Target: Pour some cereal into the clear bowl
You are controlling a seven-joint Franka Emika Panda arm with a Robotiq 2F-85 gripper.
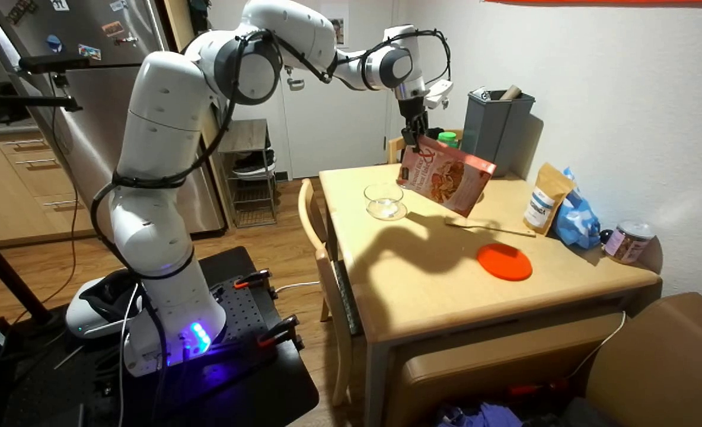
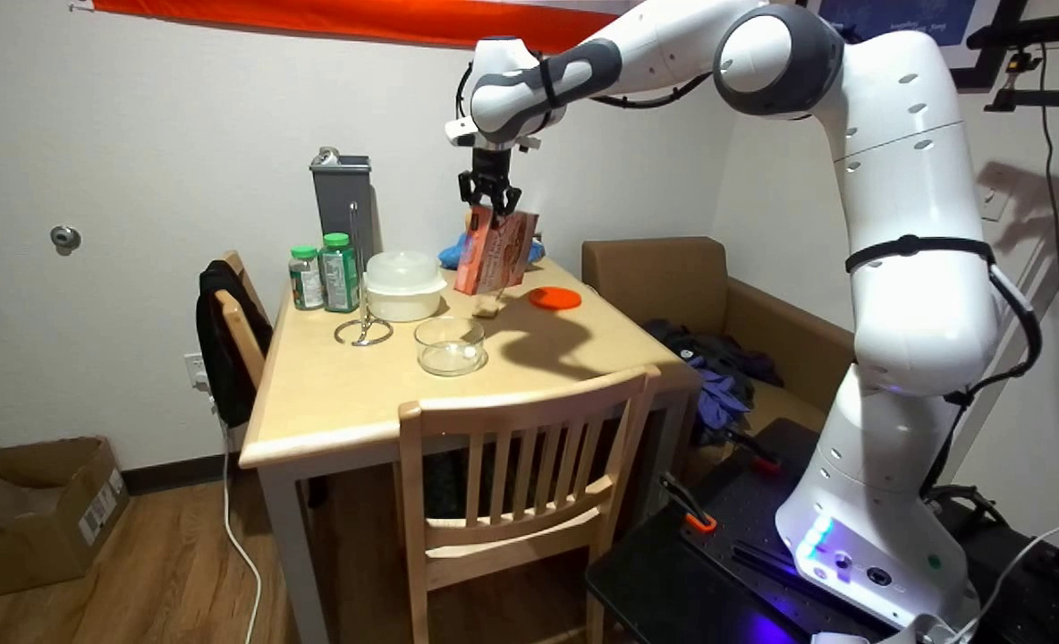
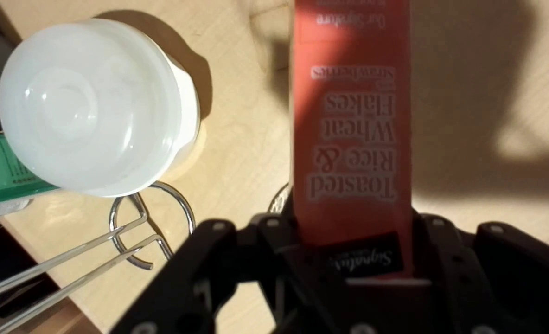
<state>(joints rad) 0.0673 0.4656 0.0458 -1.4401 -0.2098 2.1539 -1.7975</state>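
The cereal box (image 1: 446, 176), reddish-pink with printed panels, hangs tilted above the table in both exterior views (image 2: 497, 252). My gripper (image 1: 415, 137) is shut on its upper end; it also shows in an exterior view (image 2: 491, 199). In the wrist view, the box's narrow side (image 3: 352, 134) is between the two dark fingers (image 3: 354, 232). The clear bowl (image 1: 385, 204) stands upright on the table beside and below the box, apart from it; it also shows in an exterior view (image 2: 450, 349). I cannot make out the clear bowl in the wrist view. No cereal flakes are visible.
A white lidded container (image 2: 404, 291), a metal stand (image 2: 364, 333) and green-capped bottles (image 2: 340, 273) stand near the bowl. An orange disc (image 1: 504, 261), a wooden utensil (image 1: 490, 228), a brown pouch (image 1: 546, 198), a blue bag (image 1: 576, 219) and a grey bin (image 1: 496, 127) are on the table.
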